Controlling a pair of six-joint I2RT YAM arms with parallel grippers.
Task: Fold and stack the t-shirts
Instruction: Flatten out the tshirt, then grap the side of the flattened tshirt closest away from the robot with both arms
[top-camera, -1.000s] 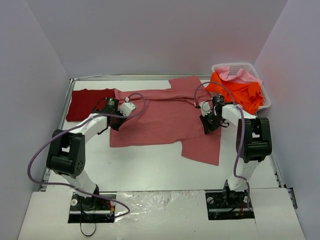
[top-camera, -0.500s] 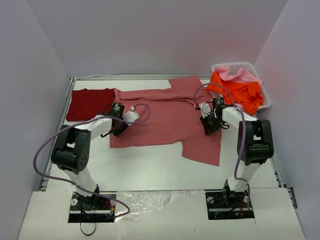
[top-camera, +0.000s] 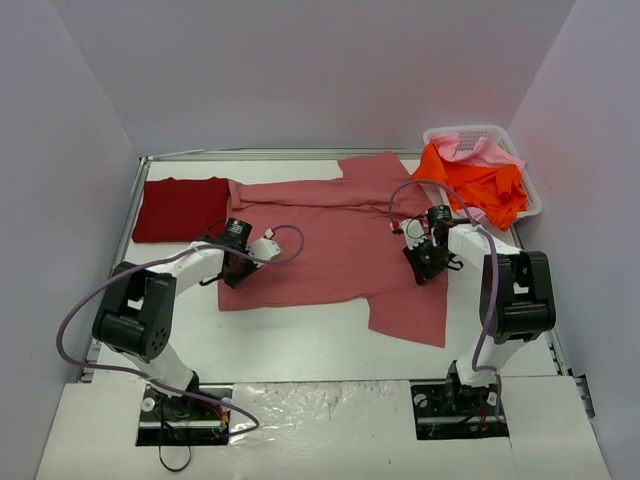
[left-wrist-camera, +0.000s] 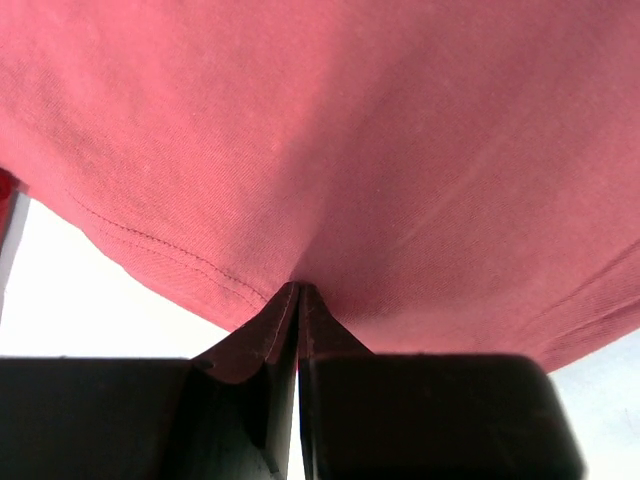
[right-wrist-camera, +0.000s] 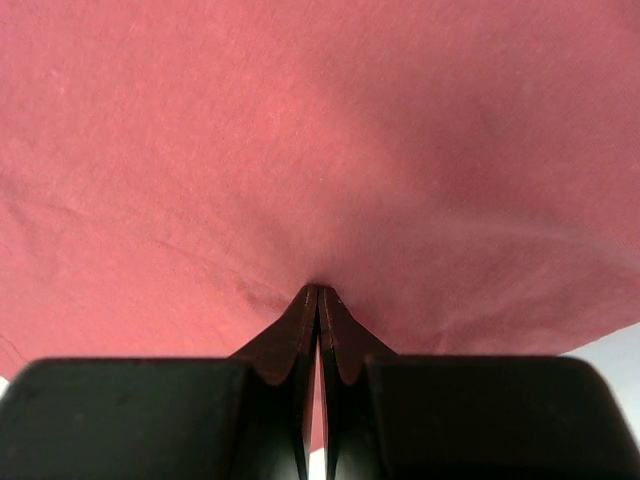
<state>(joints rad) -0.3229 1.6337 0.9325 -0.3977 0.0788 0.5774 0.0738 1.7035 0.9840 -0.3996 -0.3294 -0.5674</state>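
Across the table (top-camera: 300, 340), rose-red t-shirt (top-camera: 320, 240) — spread wide, mostly flat

Our right pincer (right-wrist-camera: 318, 297) has its black jaws pressed together, and we see a fold of the rose-red t-shirt (right-wrist-camera: 320, 140) pinched at their tips. The cloth spreads ahead and to both sides of it.

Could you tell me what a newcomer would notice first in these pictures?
The large rose-red t-shirt spread across the middle of the table, with the left gripper and right gripper pinched shut on its left and right sides. Then the dark crimson t-shirt, a neat rectangle at far left, and the white basket at far right, heaped with an orange shirt and a pink shirt.
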